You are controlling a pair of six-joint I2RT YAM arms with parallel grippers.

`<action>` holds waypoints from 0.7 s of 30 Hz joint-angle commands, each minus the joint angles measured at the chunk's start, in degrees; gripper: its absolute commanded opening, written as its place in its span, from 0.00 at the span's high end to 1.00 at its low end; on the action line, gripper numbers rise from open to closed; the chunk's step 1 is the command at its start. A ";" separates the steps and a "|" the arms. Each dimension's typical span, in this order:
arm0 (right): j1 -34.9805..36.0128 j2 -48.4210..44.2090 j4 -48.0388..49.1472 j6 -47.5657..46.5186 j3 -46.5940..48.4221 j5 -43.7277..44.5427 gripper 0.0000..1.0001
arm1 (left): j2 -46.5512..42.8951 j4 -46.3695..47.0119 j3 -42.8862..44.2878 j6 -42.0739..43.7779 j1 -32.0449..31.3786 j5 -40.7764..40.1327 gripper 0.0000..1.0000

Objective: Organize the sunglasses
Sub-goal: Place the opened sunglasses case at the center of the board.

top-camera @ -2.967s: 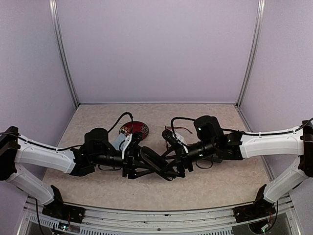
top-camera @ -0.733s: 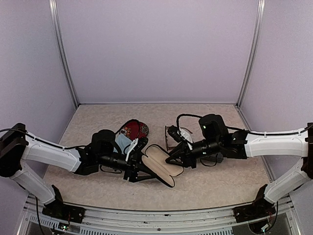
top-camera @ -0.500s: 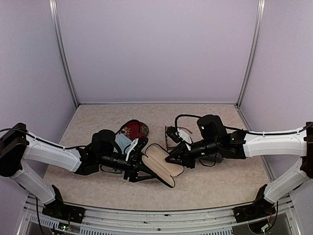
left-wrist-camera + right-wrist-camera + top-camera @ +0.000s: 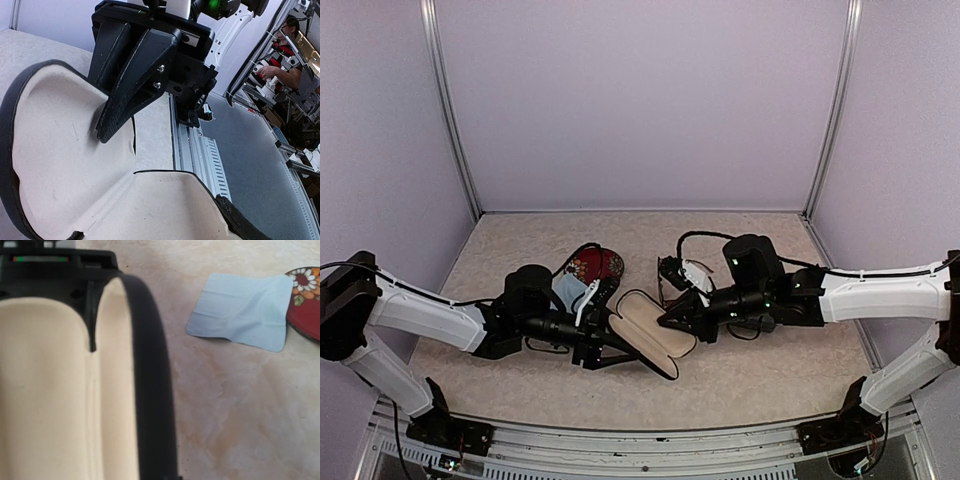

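An open black case (image 4: 655, 335) with cream lining lies between my two grippers. My left gripper (image 4: 603, 345) holds its near shell, and the lining (image 4: 65, 165) fills the left wrist view. My right gripper (image 4: 668, 320) is shut on the far shell's black rim (image 4: 150, 390). Its black fingers (image 4: 125, 75) show in the left wrist view, their tips against the lining. One pair of sunglasses (image 4: 672, 272) with thin arms lies on the table just behind the right gripper, partly hidden by it. I see no other pair.
A light-blue cloth (image 4: 570, 290) (image 4: 240, 312) lies left of the case, overlapping a red flowered oval object (image 4: 595, 265) (image 4: 305, 300). The beige table (image 4: 760, 380) is walled at the back and sides, with a metal rail (image 4: 200, 150) along its near edge.
Three seconds ago both grippers held the case shut. It now lies open, and in the last second the right gripper's jaws closed onto its far rim.
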 commanded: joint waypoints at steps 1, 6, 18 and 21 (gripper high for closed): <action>-0.08 -2.39 -3.70 -0.25 1.36 3.37 1.00 | -0.50 0.96 -0.97 -0.80 1.74 -3.38 0.42; -0.30 -2.97 -4.74 -0.82 1.84 5.00 1.00 | -1.53 -0.09 -2.03 -0.72 2.32 -5.32 0.18; -0.78 2.04 -9.16 -4.05 5.86 13.67 1.00 | -11.76 -3.76 -7.68 -1.83 6.36 -14.91 0.08; -0.03 6.31 -9.58 -5.89 8.98 16.65 1.00 | -16.99 -9.79 -7.27 -2.31 7.62 -24.74 0.08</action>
